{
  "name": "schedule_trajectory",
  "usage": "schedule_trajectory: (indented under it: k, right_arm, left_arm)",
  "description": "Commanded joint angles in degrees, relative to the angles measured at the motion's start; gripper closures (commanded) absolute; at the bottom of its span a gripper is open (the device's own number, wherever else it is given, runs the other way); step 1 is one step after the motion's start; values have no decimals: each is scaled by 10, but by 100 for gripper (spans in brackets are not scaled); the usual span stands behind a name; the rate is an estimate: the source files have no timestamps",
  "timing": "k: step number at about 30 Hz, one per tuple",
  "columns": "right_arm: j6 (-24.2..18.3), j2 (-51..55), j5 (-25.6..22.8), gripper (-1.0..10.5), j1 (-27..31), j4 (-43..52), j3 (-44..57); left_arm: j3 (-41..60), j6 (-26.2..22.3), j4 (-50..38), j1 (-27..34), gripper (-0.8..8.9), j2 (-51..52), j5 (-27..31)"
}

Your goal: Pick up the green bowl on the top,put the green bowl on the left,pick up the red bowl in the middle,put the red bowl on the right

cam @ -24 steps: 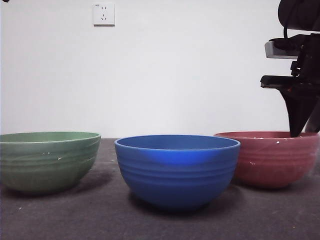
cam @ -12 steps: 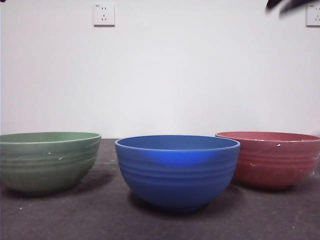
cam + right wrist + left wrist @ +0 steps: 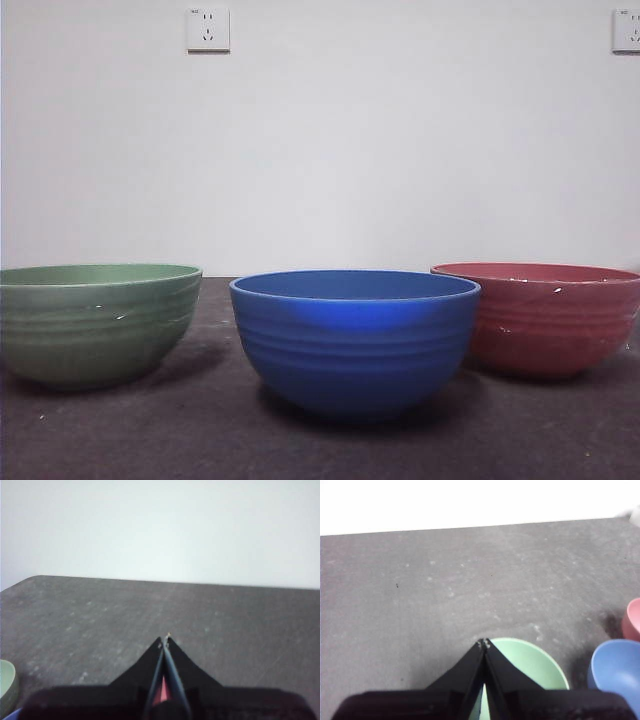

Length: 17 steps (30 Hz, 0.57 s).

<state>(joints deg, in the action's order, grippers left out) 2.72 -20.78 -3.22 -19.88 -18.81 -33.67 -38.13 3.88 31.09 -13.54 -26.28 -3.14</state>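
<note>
**Three bowls in a row, both pincers raised and closed**

The green bowl [image 3: 98, 322] stands upright on the dark grey table [image 3: 200, 440] at the left end of the row in the front view. The left pincer [image 3: 483, 643] hangs above it with its jaws pressed together and nothing between them; in the left wrist view the bowl's pale green interior shows just beneath the tips, apart from them. The red bowl [image 3: 540, 317] stands upright at the right end of the row. The right pincer [image 3: 165, 639] is above it, jaws together and empty, with a sliver of red visible between the jaw bases. Neither pincer appears in the front view.

Count: one green bowl, one red bowl, one blue bowl [image 3: 354, 338]. The blue bowl stands between the other two, nearer the camera, overlapping the red bowl's left edge in the front view. Two white wall sockets [image 3: 207, 28] are mounted on the wall behind
</note>
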Motion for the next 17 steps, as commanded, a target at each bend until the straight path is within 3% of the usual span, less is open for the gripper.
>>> schedule_trajectory:
  k: [1, 17]
  right_arm:
    - [65, 0, -7, 945, -1, 3, 7]
    - [79, -2, -46, 945, -1, 1, 7]
  left_arm:
    - [14, 6, -1, 0, 818, 1, 1]
    - [14, 8, 9, -4, 817, 0, 1]
